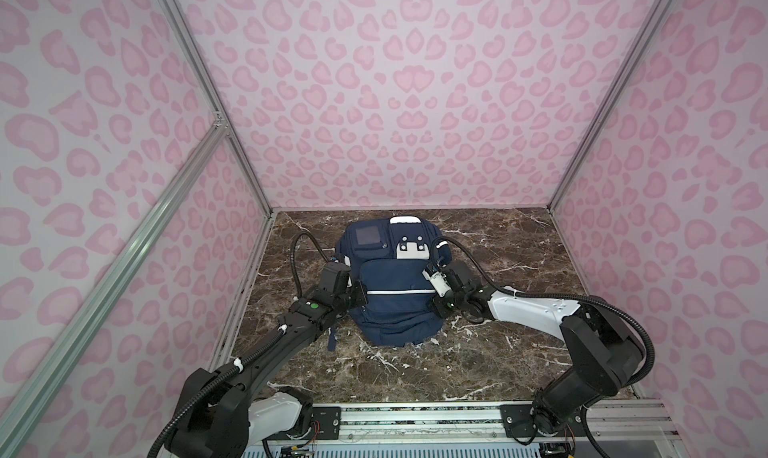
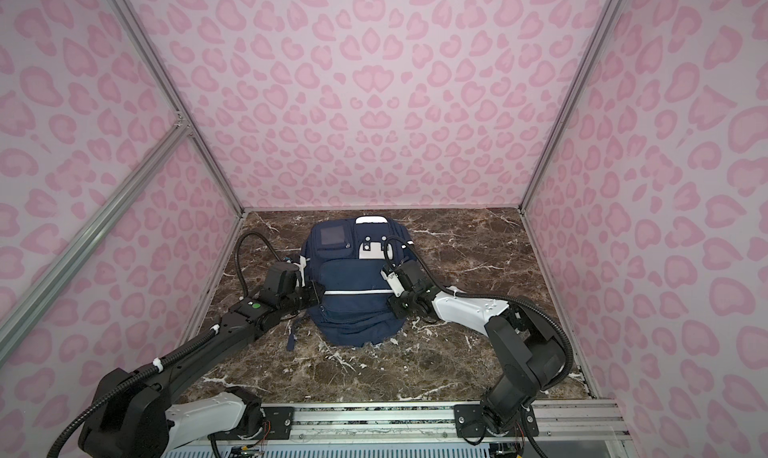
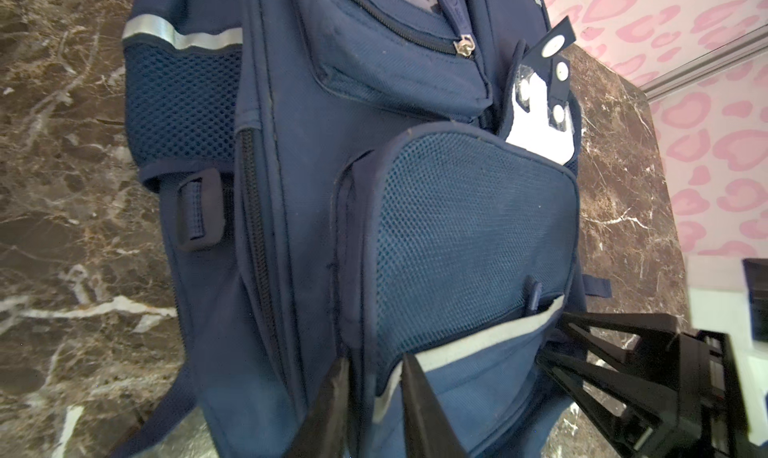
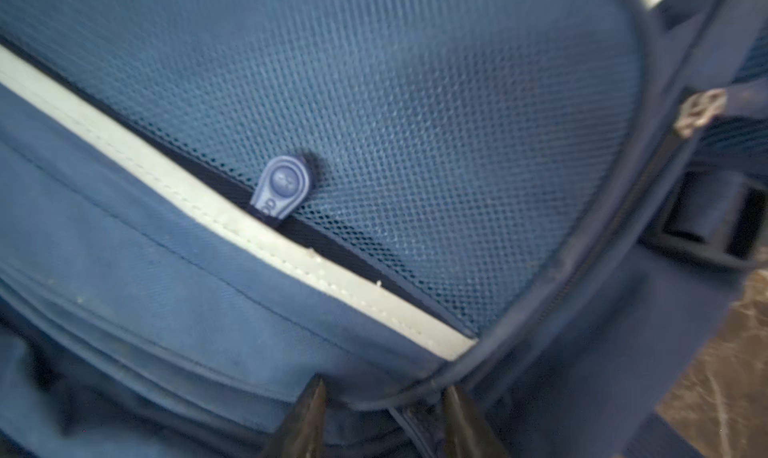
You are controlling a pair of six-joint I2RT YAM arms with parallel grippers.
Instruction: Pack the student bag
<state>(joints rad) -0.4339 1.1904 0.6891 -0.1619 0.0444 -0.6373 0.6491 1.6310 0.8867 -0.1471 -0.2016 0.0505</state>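
The student bag lies flat on its back on the marble table, a navy backpack with a white top handle patch at the far end. My left gripper is at its left side. In the left wrist view this gripper stands narrowly open, with the seam of the bag's front pocket between its fingers. My right gripper is at the bag's right side. In the right wrist view it is open astride the pocket's piped edge on the bag, near a blue zipper pull.
The brown marble table is walled by pink patterned panels on aluminium frames. A loose navy strap trails off the bag's near left corner. The arms' mounting rail runs along the front edge. The right gripper's black fingers show in the left wrist view.
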